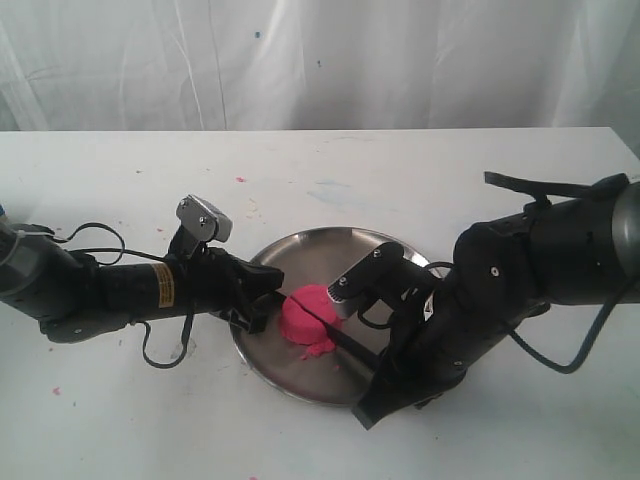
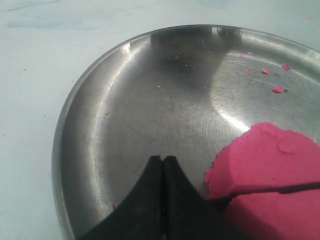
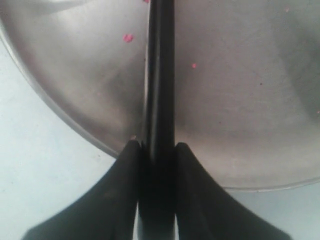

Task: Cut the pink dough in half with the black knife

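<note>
White cloth hangs in folds behind my white bench (image 1: 320, 180), whose matte top carries a few faint smudges and tiny pink specks.

From my seat, the pink dough (image 1: 310, 315) is one soft, grainy mound sitting just left of the middle of the single round steel plate (image 1: 330, 255), far smaller than the plate. A dark slit crosses it, and in the left wrist view the dough (image 2: 272, 165) shows that slit with a thin black edge lying in it, so the mound looks parted into two halves that stay pressed together.

I count one black knife (image 1: 350, 342), slim and matte, running from the dough toward the right arm. In the right wrist view the knife (image 3: 160, 75) lies as a straight black bar over the plate's brushed metal (image 3: 240, 100), and the right end effector (image 3: 158, 150) is clamped on it, one finger (image 3: 120, 190) on each side.

The left end effector (image 1: 262, 300) sits over the plate's left rim, just beside the dough. In its own view its two black tips (image 2: 163, 165) meet with nothing between them, low over the plate (image 2: 125, 100), near the dough; I cannot tell whether they touch it.

The plate is shiny, shallow, with a raised rim and fine scratches. A few pink crumbs (image 2: 276, 89) lie scattered on it.

Two black arms, cables trailing, reach in from either side.
</note>
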